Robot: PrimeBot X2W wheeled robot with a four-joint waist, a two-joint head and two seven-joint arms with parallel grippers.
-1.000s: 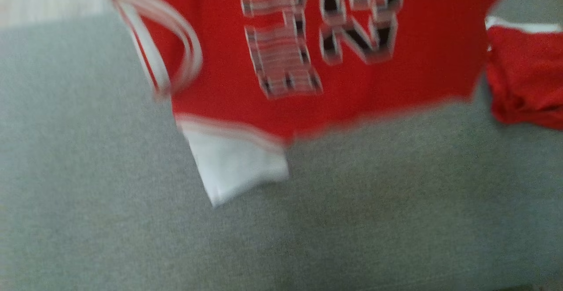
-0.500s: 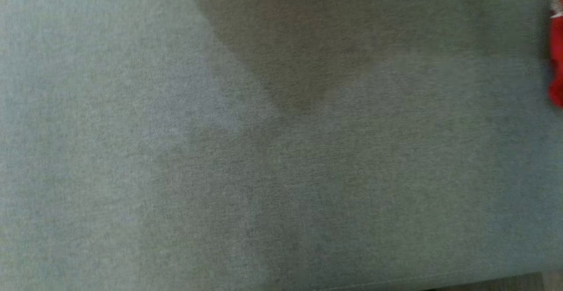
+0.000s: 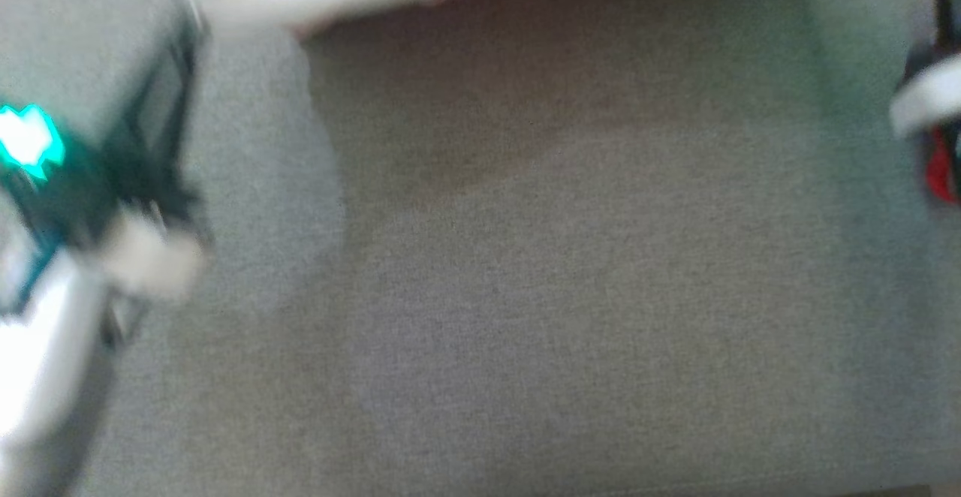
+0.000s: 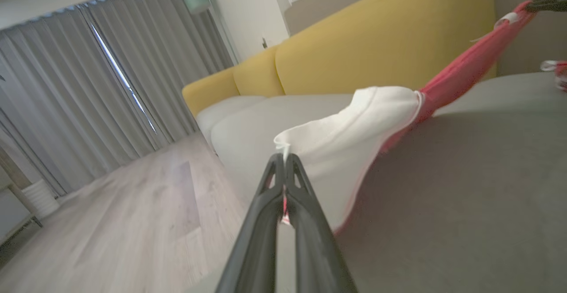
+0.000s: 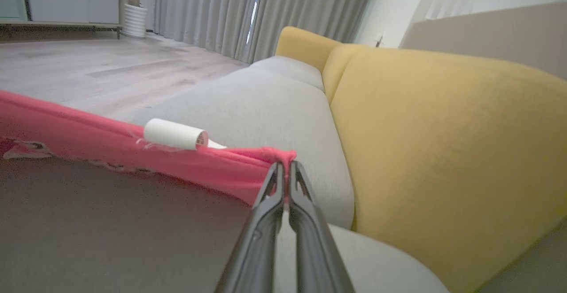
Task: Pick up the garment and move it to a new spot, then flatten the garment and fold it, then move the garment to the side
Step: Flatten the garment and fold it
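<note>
Before you, the grey upholstered seat [image 3: 570,317] spreads broad and flat, a soft shadow across its upper half; in your left wrist view it runs up to a yellow backrest [image 4: 381,49]; a scrap of red-and-white cloth [image 4: 557,69] rests on it at the far right edge; pale wood floor [image 4: 133,222] lies alongside.

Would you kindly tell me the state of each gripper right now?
The left gripper is closed, holding the garment by its white sleeve.
The right gripper is closed, holding the garment's red edge.
</note>
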